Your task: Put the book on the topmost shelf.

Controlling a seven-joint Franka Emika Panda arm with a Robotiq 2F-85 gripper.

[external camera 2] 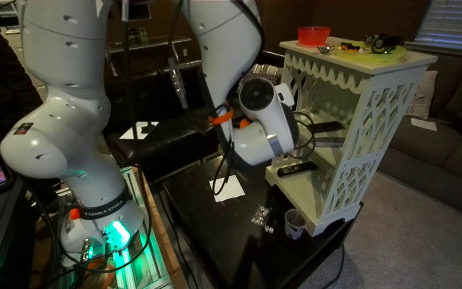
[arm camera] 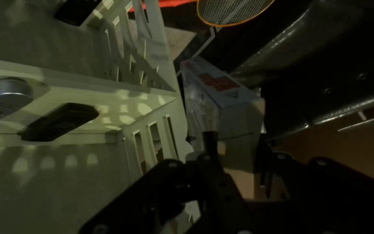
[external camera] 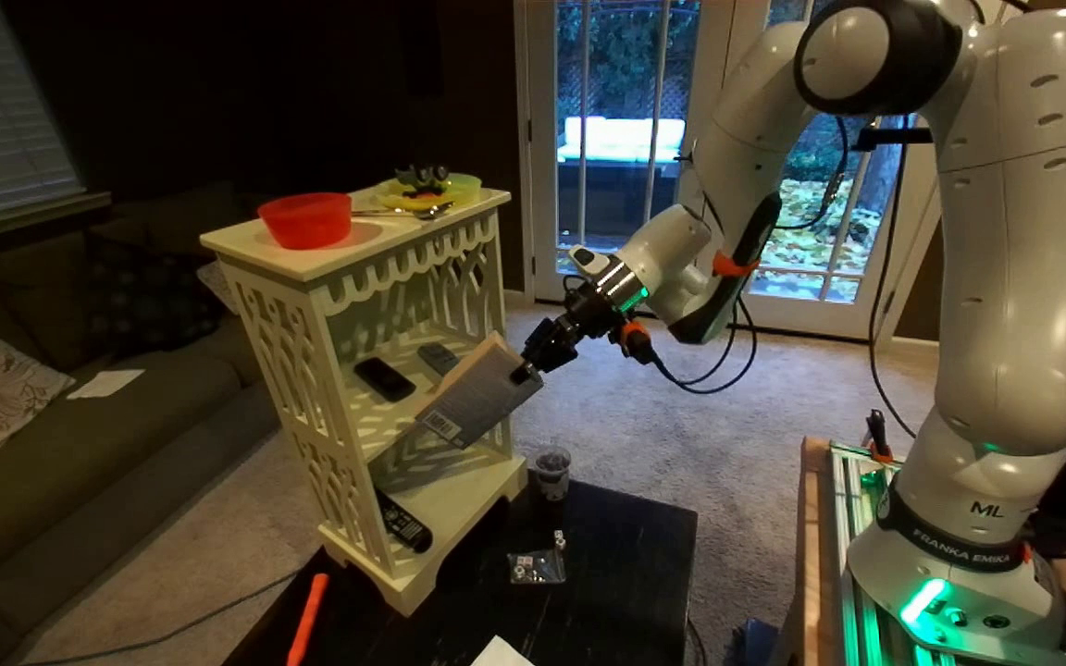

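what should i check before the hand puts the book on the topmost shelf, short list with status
1. Hand gripping the book: ok, shut on its upper end.
2. Book level: not ok, clearly tilted in an exterior view.
3. Book aimed into the rack: seems not ok; the wrist view shows it beside the lattice side.
4. Enough room on the topmost shelf: cannot tell; a dark phone-like object and a greyish device lie there.
5. Red bowl out of the way: ok, up on the top board.
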